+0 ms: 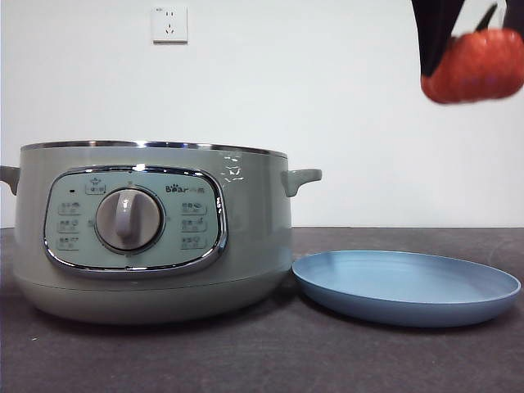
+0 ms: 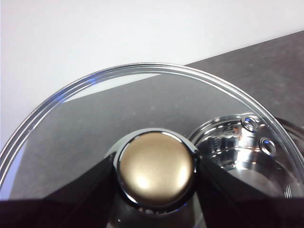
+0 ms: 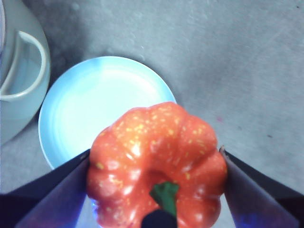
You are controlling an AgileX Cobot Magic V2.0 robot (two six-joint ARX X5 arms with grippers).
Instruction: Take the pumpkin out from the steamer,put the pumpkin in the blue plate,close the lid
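item: pumpkin [image 1: 475,65], clamped in your right gripper [image 3: 156,166], high at 1 o'clock above the blue plate [image 1: 407,286]. steamer [image 1: 151,229] open; left gripper [image 2: 156,171] clamps the lid [image 2: 95,118] knob. step: transfer. next: lower onto the plate, release.

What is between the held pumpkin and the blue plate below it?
Nothing: the front view shows only open air between the pumpkin, gripped by the right gripper, and the blue plate. The right wrist view shows the plate bare.
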